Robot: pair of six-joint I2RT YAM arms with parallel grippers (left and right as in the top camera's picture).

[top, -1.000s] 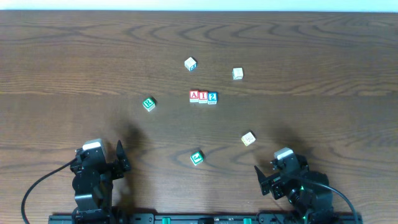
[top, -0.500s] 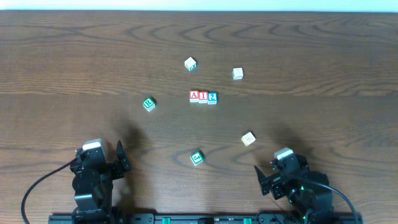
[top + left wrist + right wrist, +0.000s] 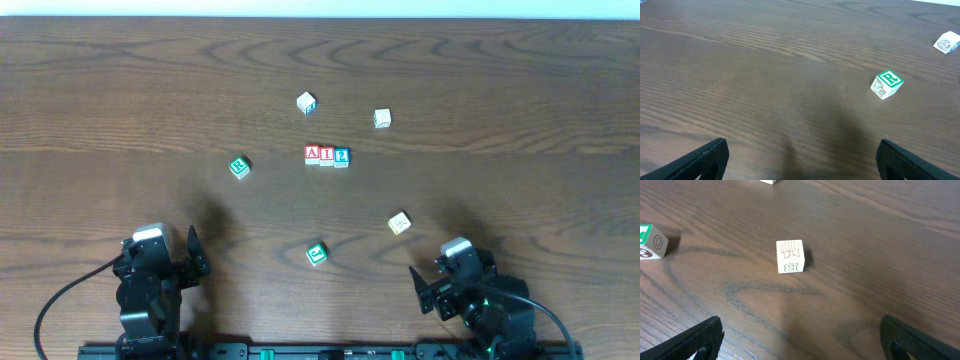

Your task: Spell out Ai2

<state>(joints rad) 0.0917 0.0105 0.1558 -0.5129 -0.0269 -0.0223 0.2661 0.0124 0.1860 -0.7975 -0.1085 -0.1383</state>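
Note:
Three blocks stand touching in a row at the table's middle: a red A block [image 3: 312, 153], a red I block [image 3: 326, 154] and a blue 2 block [image 3: 341, 156]. My left gripper [image 3: 193, 252] is open and empty at the front left, far from them; its fingertips frame bare wood in the left wrist view [image 3: 800, 160]. My right gripper [image 3: 420, 290] is open and empty at the front right; its fingertips show in the right wrist view [image 3: 800, 340].
Loose blocks lie around: a green one at left [image 3: 239, 167] [image 3: 886, 84], a white-blue one behind the row [image 3: 306, 102] [image 3: 946, 42], a pale one at back right [image 3: 381, 118], a cream B block [image 3: 399, 222] [image 3: 790, 256], a green one in front [image 3: 316, 254] [image 3: 650, 241].

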